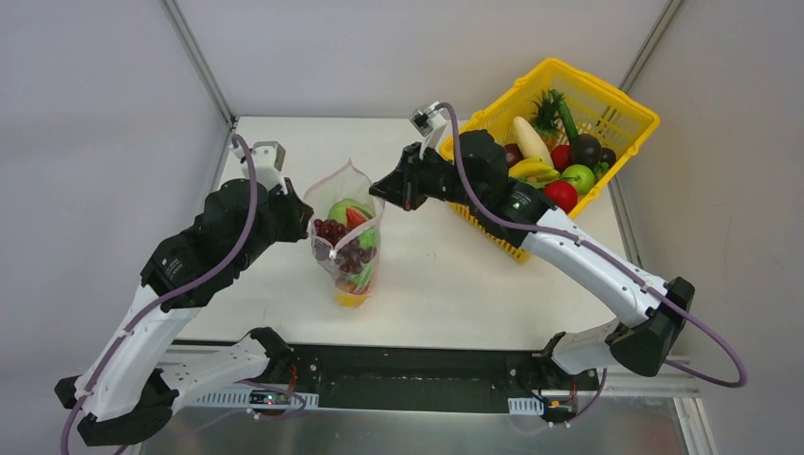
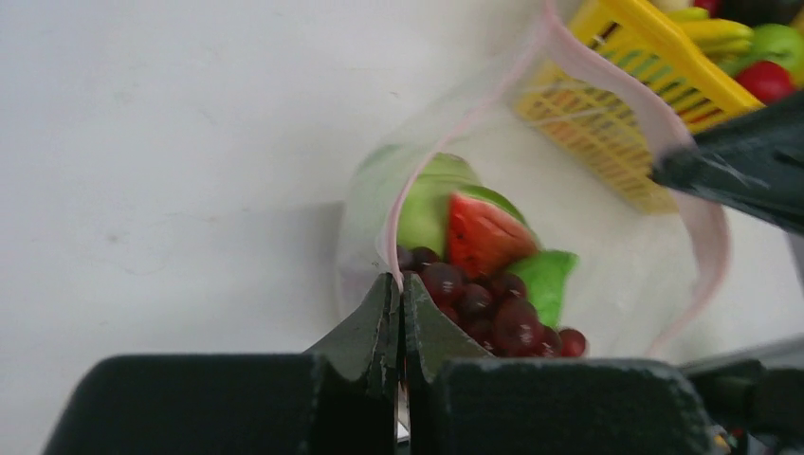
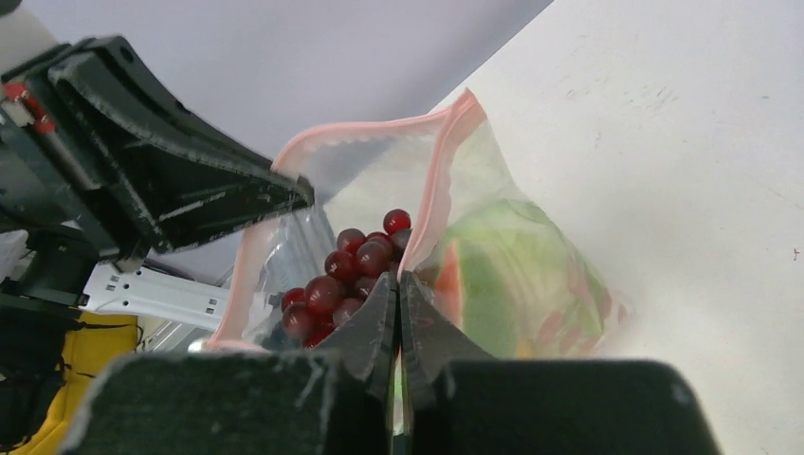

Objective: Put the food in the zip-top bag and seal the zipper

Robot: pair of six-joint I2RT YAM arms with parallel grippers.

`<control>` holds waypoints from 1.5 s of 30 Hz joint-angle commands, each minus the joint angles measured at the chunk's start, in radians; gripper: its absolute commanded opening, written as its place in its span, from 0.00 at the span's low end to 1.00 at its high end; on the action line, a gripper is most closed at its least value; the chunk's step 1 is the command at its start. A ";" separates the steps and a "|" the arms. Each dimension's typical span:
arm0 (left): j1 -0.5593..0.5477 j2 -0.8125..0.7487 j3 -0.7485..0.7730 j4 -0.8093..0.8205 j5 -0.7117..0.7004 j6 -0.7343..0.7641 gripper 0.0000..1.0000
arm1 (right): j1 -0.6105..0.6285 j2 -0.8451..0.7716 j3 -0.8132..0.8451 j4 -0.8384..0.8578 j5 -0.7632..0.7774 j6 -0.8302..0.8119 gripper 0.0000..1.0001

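The clear zip-top bag (image 1: 346,248) stands mid-table with its mouth held wide. Inside lie food pieces: dark red grapes (image 2: 493,308), a watermelon slice (image 2: 479,232), green pieces and something yellow at the bottom. My left gripper (image 1: 308,220) is shut on the pink zipper (image 2: 716,237) strip at the mouth's left side, seen up close at the left gripper (image 2: 400,284). My right gripper (image 1: 374,188) is shut on the opposite side of the rim, its tips (image 3: 398,280) beside the grapes (image 3: 346,270). The zipper (image 3: 370,128) is unsealed.
A yellow lattice basket (image 1: 626,109) stands at the back right, behind my right arm, holding more toy food: a banana (image 1: 531,169), a red tomato (image 1: 561,194), a green apple (image 1: 578,177) and others. Walls close in the table at the left, back and right.
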State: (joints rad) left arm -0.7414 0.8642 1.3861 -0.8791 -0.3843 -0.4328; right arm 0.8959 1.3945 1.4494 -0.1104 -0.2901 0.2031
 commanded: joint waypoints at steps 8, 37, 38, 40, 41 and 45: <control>0.007 -0.005 -0.073 0.156 0.290 -0.110 0.00 | -0.081 0.145 0.172 -0.133 0.000 -0.016 0.00; 0.007 -0.125 -0.041 0.133 0.004 0.186 0.99 | -0.087 0.050 0.120 -0.049 -0.414 -0.216 0.00; 0.008 -0.121 -0.034 0.121 -0.009 0.195 0.99 | -0.091 0.048 0.124 -0.053 -0.428 -0.222 0.00; 0.007 -0.122 -0.022 0.108 -0.027 0.213 0.99 | -0.106 0.039 0.129 -0.054 -0.500 -0.229 0.00; 0.007 -0.131 -0.019 0.109 -0.031 0.220 0.99 | -0.116 0.030 0.132 -0.050 -0.538 -0.231 0.00; 0.007 -0.159 -0.017 0.134 0.010 0.262 0.99 | -0.170 0.008 0.156 -0.027 -0.691 -0.205 0.00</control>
State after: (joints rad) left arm -0.7380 0.7303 1.3312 -0.7574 -0.3763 -0.2447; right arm 0.7719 1.4963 1.5406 -0.2234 -0.7681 0.0040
